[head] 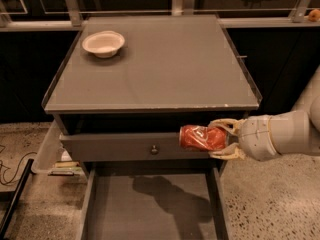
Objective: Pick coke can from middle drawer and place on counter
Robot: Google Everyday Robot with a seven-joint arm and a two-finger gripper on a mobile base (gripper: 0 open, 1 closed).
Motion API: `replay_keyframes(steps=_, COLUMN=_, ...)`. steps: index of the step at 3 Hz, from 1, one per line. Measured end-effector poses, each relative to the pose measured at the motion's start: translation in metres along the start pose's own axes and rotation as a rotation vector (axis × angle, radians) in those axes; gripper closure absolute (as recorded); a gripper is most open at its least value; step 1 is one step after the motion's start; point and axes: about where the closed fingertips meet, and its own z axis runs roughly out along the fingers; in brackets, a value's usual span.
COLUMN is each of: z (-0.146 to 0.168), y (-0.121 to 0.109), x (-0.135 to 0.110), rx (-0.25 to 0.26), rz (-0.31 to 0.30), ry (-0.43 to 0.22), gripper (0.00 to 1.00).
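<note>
My gripper [222, 139] is shut on the red coke can [201, 137], holding it on its side in the air. The can hangs in front of the grey drawer front with a round knob [154, 149], just below the counter's front edge. The middle drawer [150, 204] is pulled open below, its grey floor bare with the arm's shadow on it. The counter [165, 64] is the flat grey cabinet top above the can.
A cream bowl [103, 43] sits at the counter's back left. A thin raised rim runs along the counter's edges. A pale bin [50, 151] with flat items stands at the cabinet's left. A black cable lies on the speckled floor at the left.
</note>
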Motion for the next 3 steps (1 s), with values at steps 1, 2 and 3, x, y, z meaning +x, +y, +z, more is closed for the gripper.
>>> replay_keyframes(steps=1, z=-0.0043, y=-0.0092, x=-0.0206, rx=0.003, rz=-0.054, ry=-0.008, gripper=1.0)
replay_keyframes(steps=2, z=-0.0019, y=-0.0077, x=-0.0184, rx=0.003, rz=-0.054, ry=-0.008, gripper=1.0)
replay_keyframes(steps=3, z=-0.0059, y=-0.0141, x=-0.0237, rx=-0.002, rz=-0.074, ry=0.012, gripper=1.0)
